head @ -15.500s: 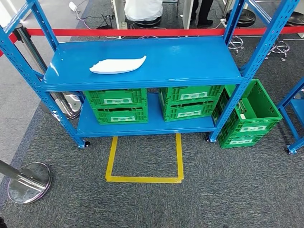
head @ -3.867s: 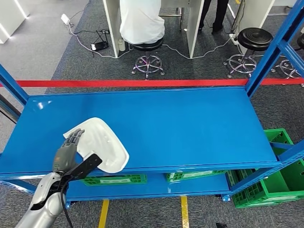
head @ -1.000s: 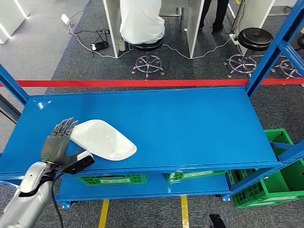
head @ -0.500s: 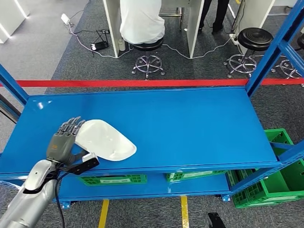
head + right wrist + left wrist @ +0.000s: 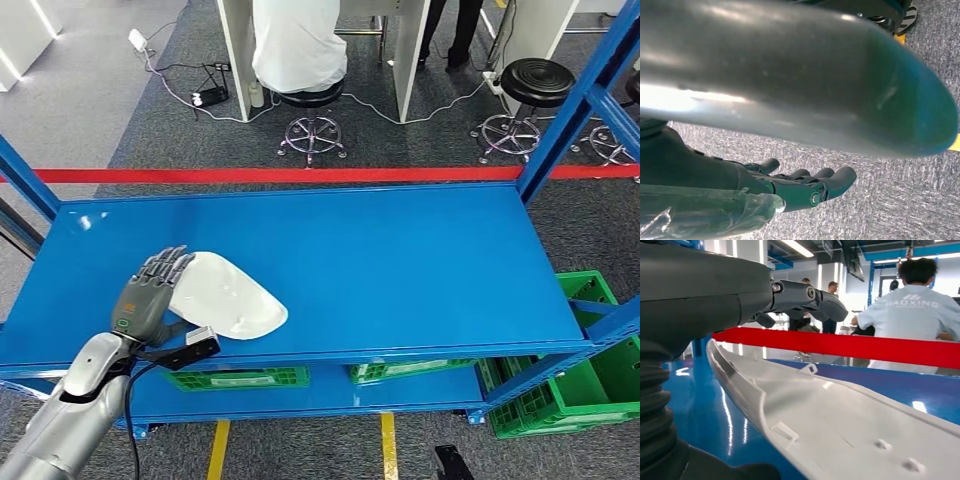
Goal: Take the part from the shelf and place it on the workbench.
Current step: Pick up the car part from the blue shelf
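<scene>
The white curved plastic part [image 5: 234,302] lies flat near the front left of the blue shelf top [image 5: 392,265]. My left hand [image 5: 148,298] reaches in from the front left. Its fingers are spread and stretched over the part's left end. In the left wrist view those dark fingers [image 5: 806,294] hover above the part's raised rim [image 5: 851,432] and nothing is clasped between them. My right hand [image 5: 794,187] hangs low over grey carpet with its fingers extended and nothing in it.
A red barrier tape [image 5: 302,175] runs behind the shelf. Beyond it a person in a white shirt [image 5: 298,45] sits on a stool. Green crates [image 5: 581,385] stand under and beside the shelf at right. Blue uprights [image 5: 581,95] rise at the right end.
Earlier the part was tipped up at the shelf edge against my left hand; it now lies flat. Over the last second the left hand slid right and forward over its left end.
</scene>
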